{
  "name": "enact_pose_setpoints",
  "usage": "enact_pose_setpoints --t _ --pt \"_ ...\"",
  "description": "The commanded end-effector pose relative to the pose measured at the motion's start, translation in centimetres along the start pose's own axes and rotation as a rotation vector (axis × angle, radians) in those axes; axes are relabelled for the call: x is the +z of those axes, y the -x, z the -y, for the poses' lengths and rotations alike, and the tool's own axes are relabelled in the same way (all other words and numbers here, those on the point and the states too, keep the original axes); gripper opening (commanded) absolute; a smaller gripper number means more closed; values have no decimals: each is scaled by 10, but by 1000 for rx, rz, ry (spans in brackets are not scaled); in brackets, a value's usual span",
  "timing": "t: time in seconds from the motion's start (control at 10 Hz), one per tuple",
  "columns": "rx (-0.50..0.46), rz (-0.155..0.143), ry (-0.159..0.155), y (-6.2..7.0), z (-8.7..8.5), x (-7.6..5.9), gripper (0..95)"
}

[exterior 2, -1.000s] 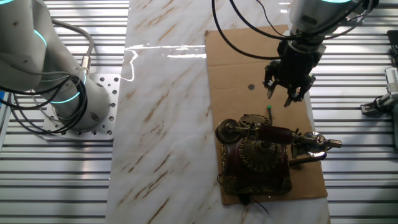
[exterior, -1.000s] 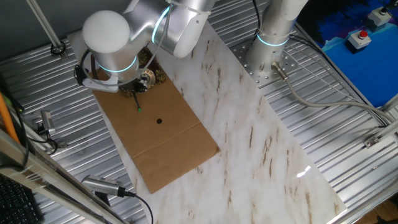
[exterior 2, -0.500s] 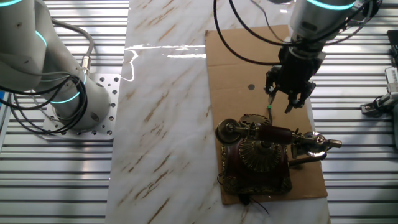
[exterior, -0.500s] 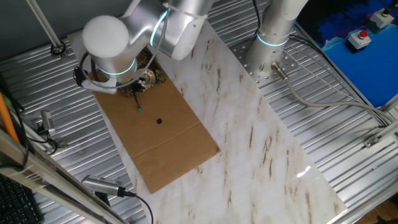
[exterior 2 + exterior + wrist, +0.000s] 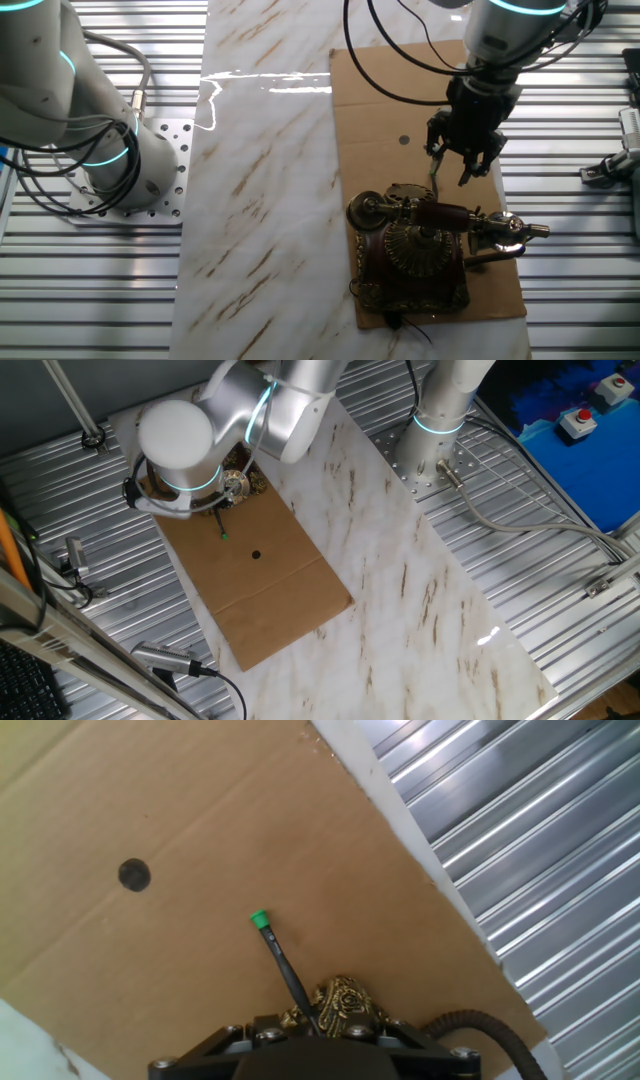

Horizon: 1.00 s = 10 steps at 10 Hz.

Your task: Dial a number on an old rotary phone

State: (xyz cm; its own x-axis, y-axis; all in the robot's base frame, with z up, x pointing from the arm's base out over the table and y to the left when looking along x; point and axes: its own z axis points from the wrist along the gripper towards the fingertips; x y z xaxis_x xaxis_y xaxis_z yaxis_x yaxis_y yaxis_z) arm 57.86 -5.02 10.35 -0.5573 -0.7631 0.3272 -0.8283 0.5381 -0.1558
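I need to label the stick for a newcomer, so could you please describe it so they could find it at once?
Start at the brown cardboard sheet on the marble table, and find the ornate phone at one end. The stick lies beside it: thin, black, and the only thing with a bright green tip.

The old rotary phone (image 5: 415,250) has a dark red-brown body with gold filigree trim, a gold-cream dial and a dark handset with brass ends. It stands on plain tan cardboard (image 5: 380,110) carrying one small black dot (image 5: 134,874). Beside the phone, the thin stick (image 5: 282,960) is black with a bright green tip. Under the cardboard, the slab (image 5: 260,180) is white marble with brown veining. The surrounding table (image 5: 560,590) is ribbed silver metal. The gripper (image 5: 462,160) is black; the arm (image 5: 215,420) is silver-white with cyan ring lights.
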Motion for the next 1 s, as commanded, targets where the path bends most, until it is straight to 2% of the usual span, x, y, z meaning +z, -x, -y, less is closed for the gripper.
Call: enact_pose_setpoints --t 0.1,0.4,1.0 --pt "-9 -12 -9 0 1 1 380" --pt "-22 -46 -31 1 1 2 380" --pt "-31 -71 -47 2 2 7 380"
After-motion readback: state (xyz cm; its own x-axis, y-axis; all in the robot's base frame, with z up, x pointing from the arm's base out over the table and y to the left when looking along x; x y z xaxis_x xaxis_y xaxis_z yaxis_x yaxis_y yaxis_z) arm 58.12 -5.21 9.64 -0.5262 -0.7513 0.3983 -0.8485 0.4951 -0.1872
